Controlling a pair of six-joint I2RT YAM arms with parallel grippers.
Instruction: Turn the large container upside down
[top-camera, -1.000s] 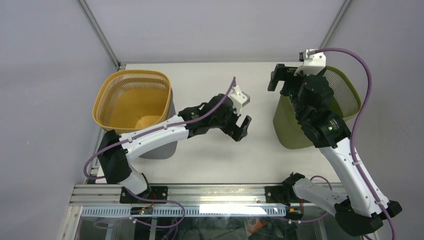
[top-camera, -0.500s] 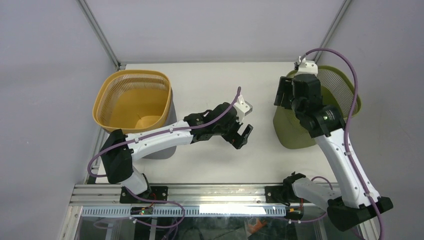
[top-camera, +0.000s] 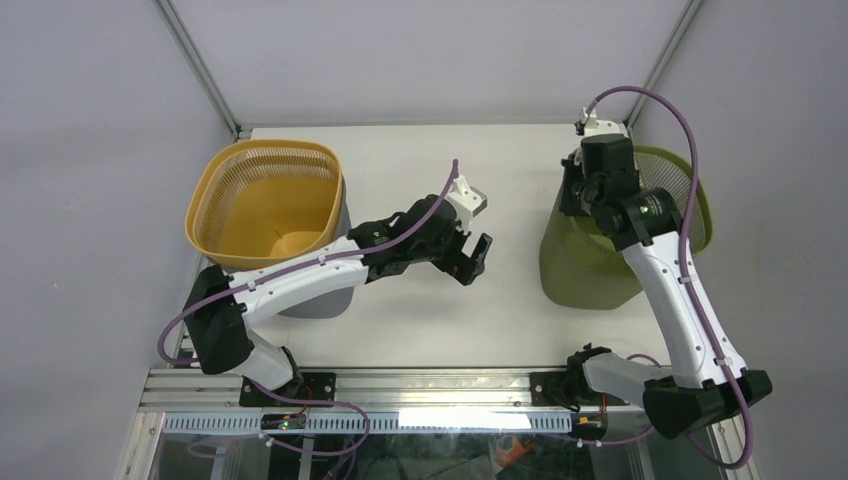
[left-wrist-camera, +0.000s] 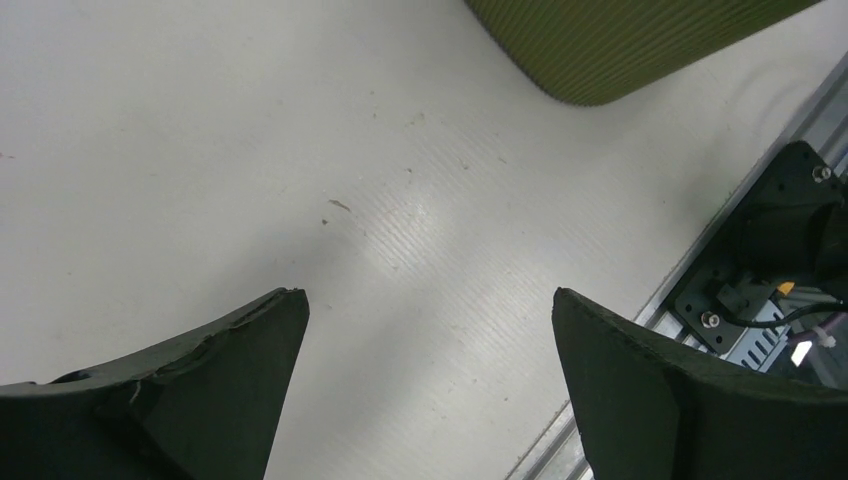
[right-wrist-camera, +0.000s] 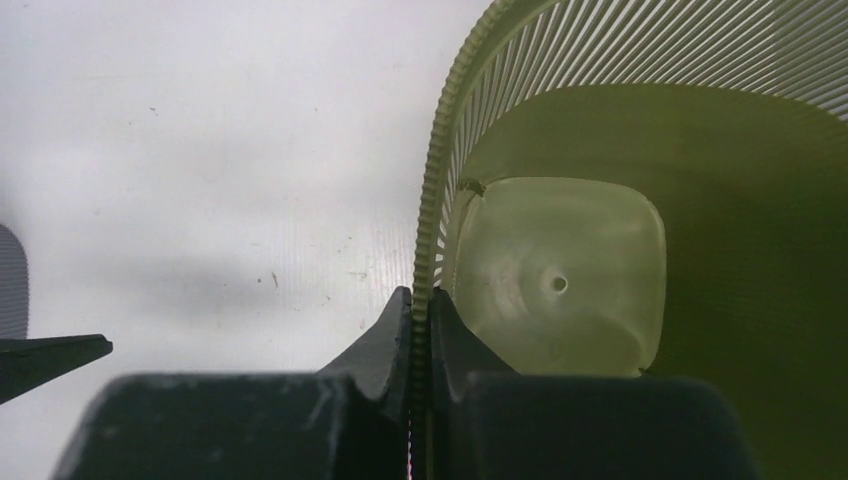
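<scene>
At its rim, right claw (right-wrist-camera: 421, 312) pinches green container (right-wrist-camera: 745, 215).

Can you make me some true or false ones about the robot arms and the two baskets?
1. The right gripper is pinching the green basket by its rim. True.
2. The left gripper is holding the yellow basket. False: it is open and empty, above the bare table.
3. The green basket is upside down. False: its opening faces up, and the right wrist view shows its inside bottom.
4. The yellow basket is on the left side of the table. True.
</scene>
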